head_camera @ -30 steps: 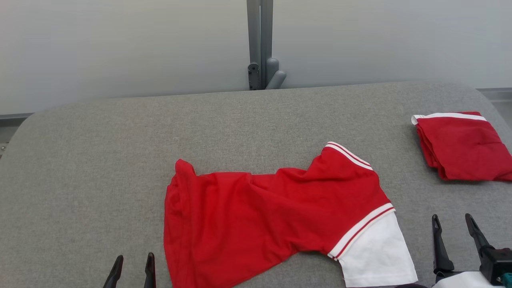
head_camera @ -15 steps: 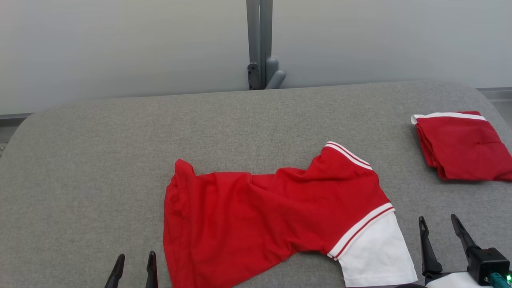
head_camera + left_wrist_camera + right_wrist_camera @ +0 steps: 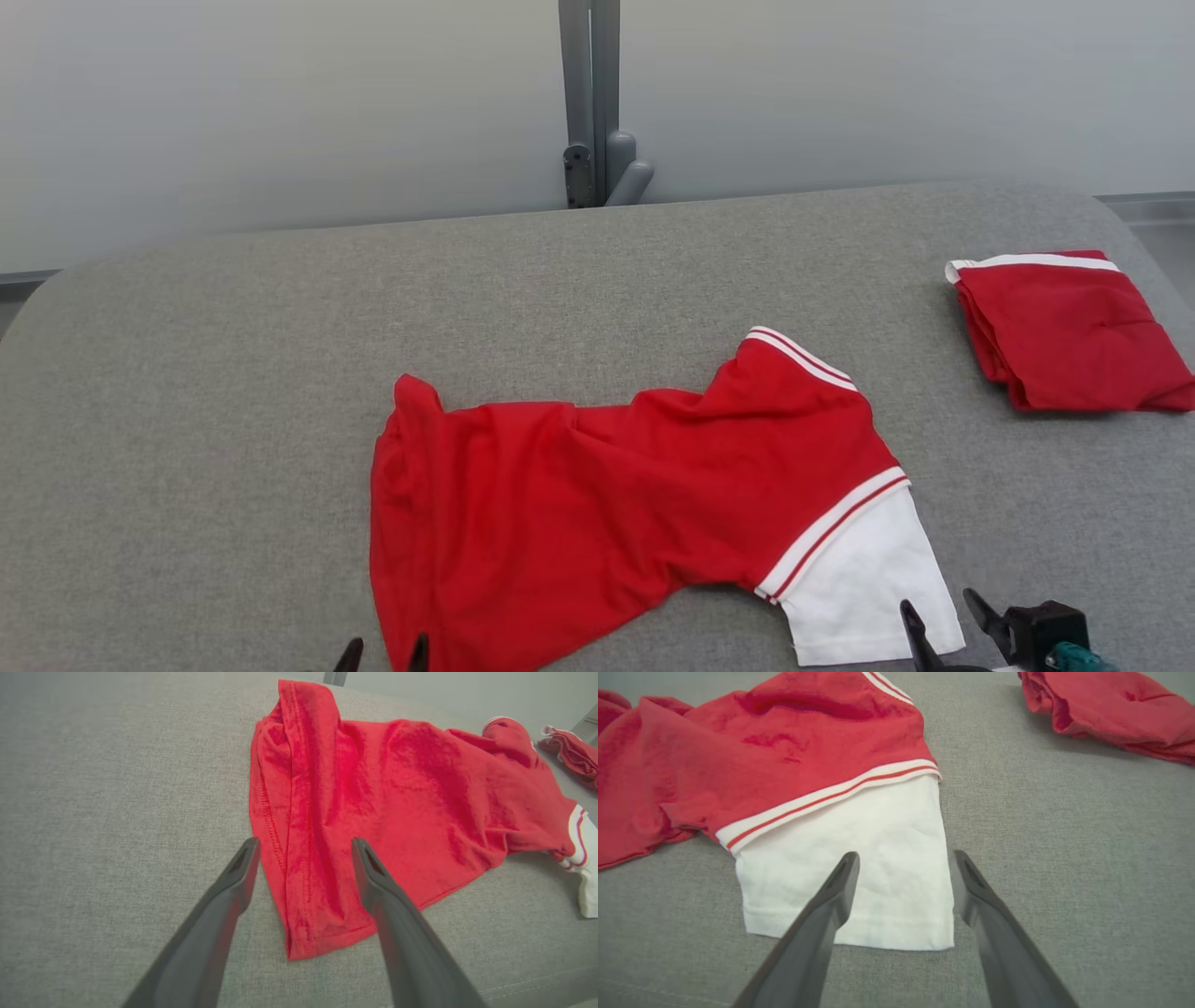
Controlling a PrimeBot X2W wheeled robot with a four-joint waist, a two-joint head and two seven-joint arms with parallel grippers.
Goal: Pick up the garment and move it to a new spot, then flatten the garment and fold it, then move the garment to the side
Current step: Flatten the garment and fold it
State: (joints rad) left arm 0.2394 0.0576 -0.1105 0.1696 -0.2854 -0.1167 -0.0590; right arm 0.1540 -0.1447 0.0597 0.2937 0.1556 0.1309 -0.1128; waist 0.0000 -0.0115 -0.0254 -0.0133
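A rumpled red garment (image 3: 607, 504) with a white sleeve (image 3: 868, 588) and white-striped cuffs lies on the grey padded table (image 3: 205, 401), near its front middle. My left gripper (image 3: 385, 653) stands open at the garment's lower left corner. In the left wrist view its fingers straddle the stitched red hem (image 3: 303, 891), and the left gripper (image 3: 303, 843) holds nothing. My right gripper (image 3: 938, 607) is open just over the white sleeve's outer edge. In the right wrist view the right gripper (image 3: 904, 856) hovers above the white sleeve (image 3: 859, 858), empty.
A second red garment (image 3: 1064, 331), folded with a white-trimmed edge, lies at the table's right side, and appears again in the right wrist view (image 3: 1111, 704). A grey post (image 3: 588, 103) stands behind the table's far edge. Bare grey table spreads to the left and back.
The camera has shifted slightly. My left gripper has moved right to the garment's hem, and my right gripper has moved left to the white sleeve. Both stay open; the garment lies unchanged.
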